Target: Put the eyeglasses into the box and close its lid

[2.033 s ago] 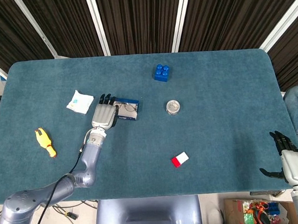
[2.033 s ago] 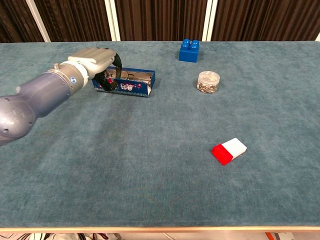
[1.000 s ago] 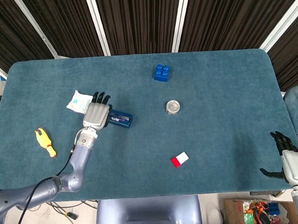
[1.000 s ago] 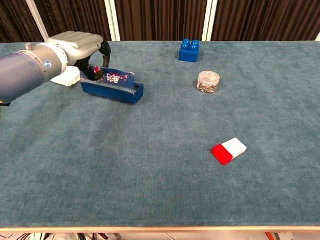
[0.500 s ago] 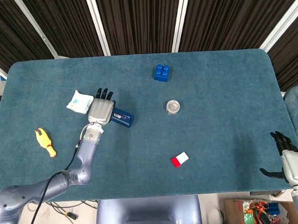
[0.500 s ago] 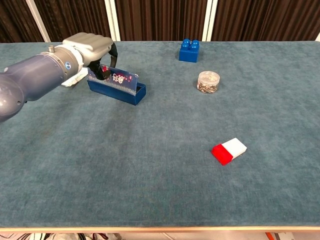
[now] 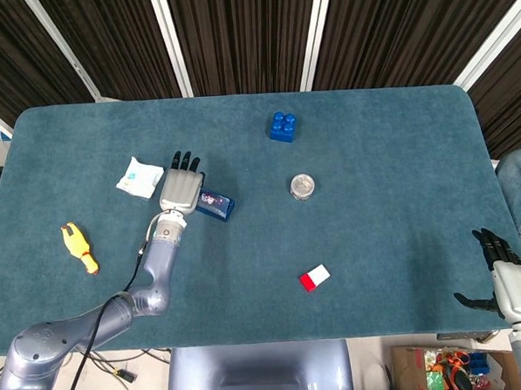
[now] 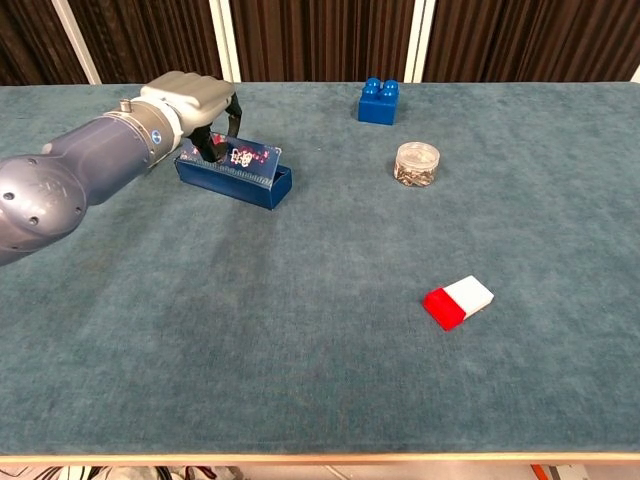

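The blue eyeglasses box [image 7: 217, 204] [image 8: 232, 180] lies left of the table's middle, angled a little. Its patterned lid [image 8: 250, 155] slants over the box, most of the way down, with a gap along the back. My left hand [image 7: 181, 189] [image 8: 190, 100] sits over the box's left end, its dark fingers [image 8: 212, 147] curled around the lid's edge and holding it. The eyeglasses are hidden under the lid and hand. My right hand [image 7: 510, 282] hangs off the table's near right corner, fingers spread and holding nothing.
A blue toy block [image 7: 281, 127] [image 8: 378, 101] stands at the back. A small clear jar [image 7: 303, 187] [image 8: 417, 163] sits right of the box. A red-and-white block [image 7: 315, 278] [image 8: 458, 302] lies nearer the front. A white packet [image 7: 140, 177] and a yellow toy [image 7: 79, 246] lie at the left.
The lid went from lying open to slanting down over the box. Box and left hand slid left, then a little back and right. The right hand has not moved.
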